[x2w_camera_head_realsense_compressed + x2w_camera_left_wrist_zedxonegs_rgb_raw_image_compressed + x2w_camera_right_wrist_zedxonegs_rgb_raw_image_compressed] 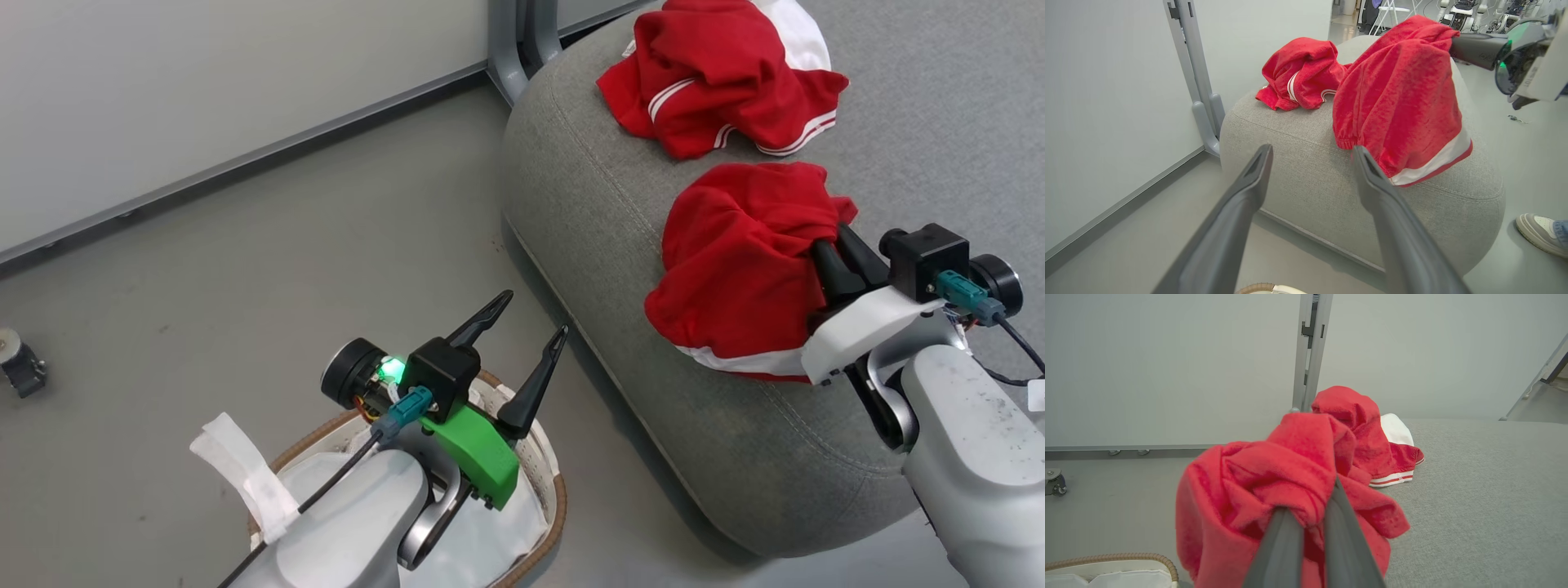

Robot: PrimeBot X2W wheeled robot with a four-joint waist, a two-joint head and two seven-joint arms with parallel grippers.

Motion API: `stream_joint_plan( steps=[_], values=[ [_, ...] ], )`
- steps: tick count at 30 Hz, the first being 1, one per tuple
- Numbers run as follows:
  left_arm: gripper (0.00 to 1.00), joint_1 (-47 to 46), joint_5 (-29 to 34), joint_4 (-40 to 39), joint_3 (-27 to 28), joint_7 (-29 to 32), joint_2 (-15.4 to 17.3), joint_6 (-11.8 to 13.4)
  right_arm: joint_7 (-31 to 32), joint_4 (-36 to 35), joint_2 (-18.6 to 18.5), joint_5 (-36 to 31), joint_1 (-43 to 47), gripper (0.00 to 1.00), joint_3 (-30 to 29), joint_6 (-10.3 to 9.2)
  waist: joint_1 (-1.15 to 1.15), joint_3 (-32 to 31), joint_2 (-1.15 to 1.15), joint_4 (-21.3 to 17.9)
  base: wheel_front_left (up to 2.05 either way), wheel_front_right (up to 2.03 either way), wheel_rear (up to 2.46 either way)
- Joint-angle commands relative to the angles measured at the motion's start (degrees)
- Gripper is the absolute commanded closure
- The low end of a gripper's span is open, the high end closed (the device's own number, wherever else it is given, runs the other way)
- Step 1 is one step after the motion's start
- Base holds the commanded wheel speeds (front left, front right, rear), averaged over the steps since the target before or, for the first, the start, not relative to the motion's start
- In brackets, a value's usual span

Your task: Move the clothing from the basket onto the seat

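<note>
- The right gripper (pixel 833 245) (pixel 1310 506) has its two fingers pressed together. They pinch a red piece of clothing (pixel 735 261) (pixel 1400 102) (pixel 1257 490) by a bunched-up fold.
- This red piece hangs down from the pinch like a bag. Its long way runs from the pinched top down to the hem with the white stripe. The hem points at the near edge of the seat (pixel 588 204) (pixel 1310 175) (pixel 1474 477) and looks like it touches the grey cushion there.
- A second red piece (pixel 718 73) (pixel 1302 73) (pixel 1355 416) lies in a crumpled heap farther back on the seat, apart from the held one. Its white stripes show at the edges. Some white cloth (pixel 804 37) peeks out from behind it.
- The left gripper (pixel 535 312) (pixel 1311 150) has its fingers spread wide, with nothing between them. It hangs over the basket (pixel 559 498) (pixel 1163 563), and its fingers point at the side of the seat.
- The basket stands on the floor, just beside the seat. Inside it I can see the white cloth liner (pixel 498 531). The left arm hides part of the inside.
</note>
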Motion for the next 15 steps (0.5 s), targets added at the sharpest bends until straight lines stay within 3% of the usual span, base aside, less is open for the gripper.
stream_joint_plan(
  steps=[1, 9, 15],
  values=[
    [0.00, -0.3, 0.7, 0.2, 0.2, -0.2, 0.0, -0.3, -0.3, 0.0, -0.4, -0.4, -0.7, 1.00, -0.4, -0.08, 0.00, 2.0, 0.55, -1.4, 0.00, 0.00, 0.00],
    [0.00, 1.3, 1.7, -0.3, 1.5, -0.2, -1.2, -0.1, -0.3, 1.3, -5.6, -2.2, -7.1, 1.00, -2.2, -0.08, 0.00, 2.8, 0.55, 2.1, 0.00, 0.00, 0.00],
    [0.00, 0.8, 3.2, -1.0, 2.3, -0.1, -2.6, -0.1, 2.4, 3.1, -14.1, -4.4, -16.2, 1.00, -3.6, -0.08, 0.00, 5.4, 0.55, 7.2, 0.00, 0.00, 0.00]
  ],
)
